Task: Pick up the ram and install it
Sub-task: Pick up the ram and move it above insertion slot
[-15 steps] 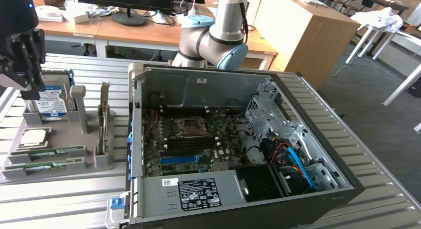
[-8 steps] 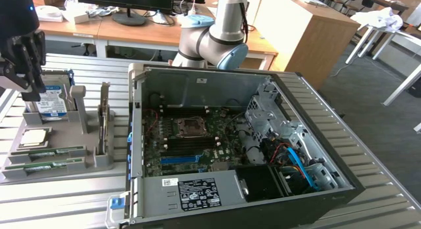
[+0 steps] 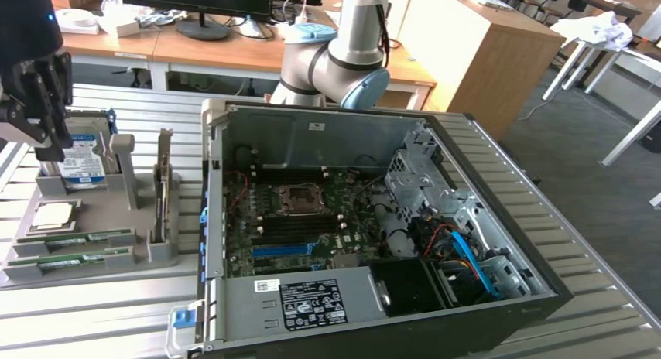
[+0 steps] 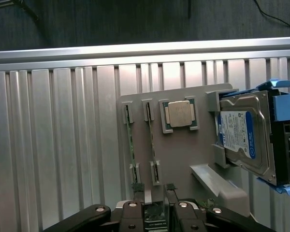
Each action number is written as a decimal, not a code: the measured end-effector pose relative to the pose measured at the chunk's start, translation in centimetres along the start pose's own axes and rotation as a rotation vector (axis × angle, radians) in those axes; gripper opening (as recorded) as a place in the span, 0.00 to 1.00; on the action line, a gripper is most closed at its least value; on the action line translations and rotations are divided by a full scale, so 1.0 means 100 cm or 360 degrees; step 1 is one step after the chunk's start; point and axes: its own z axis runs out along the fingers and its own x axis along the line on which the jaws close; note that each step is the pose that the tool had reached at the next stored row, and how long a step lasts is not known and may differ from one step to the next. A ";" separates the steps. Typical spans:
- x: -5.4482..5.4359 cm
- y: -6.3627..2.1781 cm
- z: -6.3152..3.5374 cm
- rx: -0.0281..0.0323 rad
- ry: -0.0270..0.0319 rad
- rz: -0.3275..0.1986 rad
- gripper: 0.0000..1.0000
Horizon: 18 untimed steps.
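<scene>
Early stage: the tool (image 4: 153, 188), open and empty, hangs above the tray (image 4: 183, 154), whose ram sticks (image 4: 131, 145) lie untouched; pickup and installation remain.

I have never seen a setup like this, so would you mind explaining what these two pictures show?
The machine is a robot arm at the far side of a metal table. The exterior view comes from a camera off the arm. The wrist view comes from a camera on the arm's wrist, looking down past its gripper. On the table sit an open computer case and, at the exterior view's left, a grey tray. The tray carries two ram sticks, a processor, a hard drive and an expansion card. The gripper hangs over the tray, open and holding nothing. Both ram sticks sit in the tray, so none is picked up yet.
</scene>
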 end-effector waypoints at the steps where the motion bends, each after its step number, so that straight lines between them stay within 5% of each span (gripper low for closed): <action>1: 0.000 0.0000 0.0005 0.00002 0.00000 0.0000 0.30; 18: 0.000 0.0002 0.0122 0.00001 0.00000 0.0000 0.30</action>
